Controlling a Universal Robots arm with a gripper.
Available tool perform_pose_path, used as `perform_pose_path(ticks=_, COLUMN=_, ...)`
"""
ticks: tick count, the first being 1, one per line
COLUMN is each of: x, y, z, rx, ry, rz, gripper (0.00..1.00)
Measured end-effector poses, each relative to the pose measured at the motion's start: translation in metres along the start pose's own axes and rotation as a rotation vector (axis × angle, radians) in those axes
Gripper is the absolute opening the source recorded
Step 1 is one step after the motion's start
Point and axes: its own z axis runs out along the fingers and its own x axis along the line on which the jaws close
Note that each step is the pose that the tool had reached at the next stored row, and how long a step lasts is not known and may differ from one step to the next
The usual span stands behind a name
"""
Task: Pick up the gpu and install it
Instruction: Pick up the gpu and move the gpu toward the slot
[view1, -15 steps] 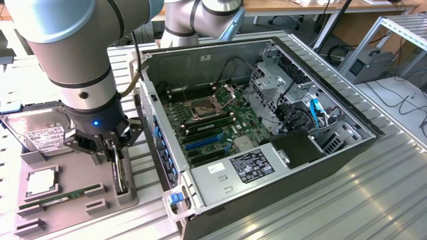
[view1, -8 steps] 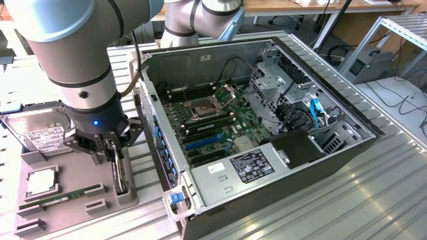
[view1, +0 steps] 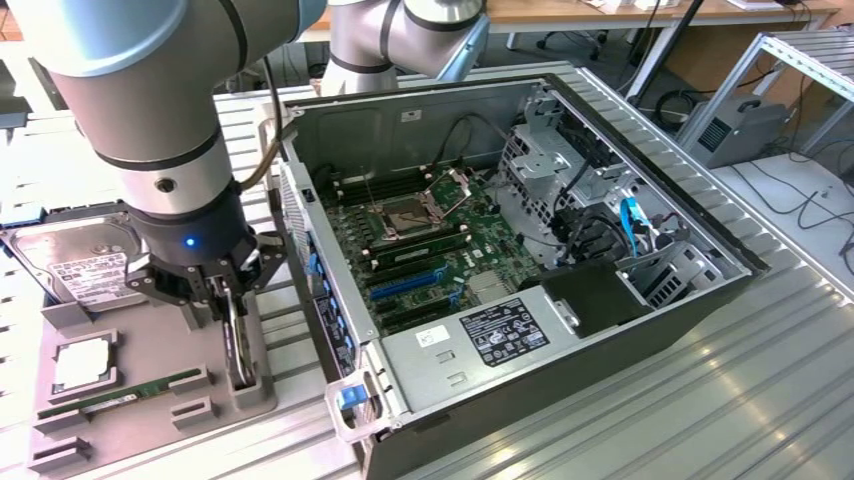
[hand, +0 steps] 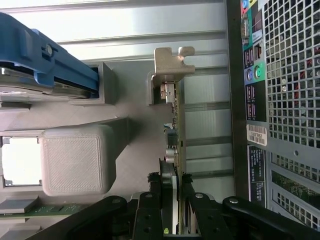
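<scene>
Standing on its long edge in a slot of the grey tray (view1: 134, 335), the gpu (view1: 242, 350) sits at the side of that tray nearest the open computer case (view1: 400, 130), which lies on its side to the exterior view's right with its motherboard (view1: 441, 250) exposed. The gripper (view1: 230, 310) is lowered straight over the card, its two dark fingers (view1: 214, 295) closed narrowly against the card's opposite faces, so it has the gpu clamped between them. The card's lower edge looks seated in the tray's holder. In the wrist view the gpu (hand: 174, 125) appears edge-on, its silver bracket (hand: 172, 62) at the far end beside a grey holder block (hand: 156, 87), and the gripper (hand: 170, 200) pinches the near end. On the same tray lie a hard drive (view1: 80, 265) with a white label, a square processor chip (view1: 83, 362) and a narrow green RAM stick (view1: 120, 398), all apart from the gripper. The case's perforated rear panel (hand: 295, 75) stands just beside the card.
</scene>
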Motion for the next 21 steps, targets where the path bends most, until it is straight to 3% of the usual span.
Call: perform_pose_path(ticks=21, x=0.000, y=0.0000, z=-0.0118, rx=0.0001, ry=0.0000, rz=0.000, gripper=0.27)
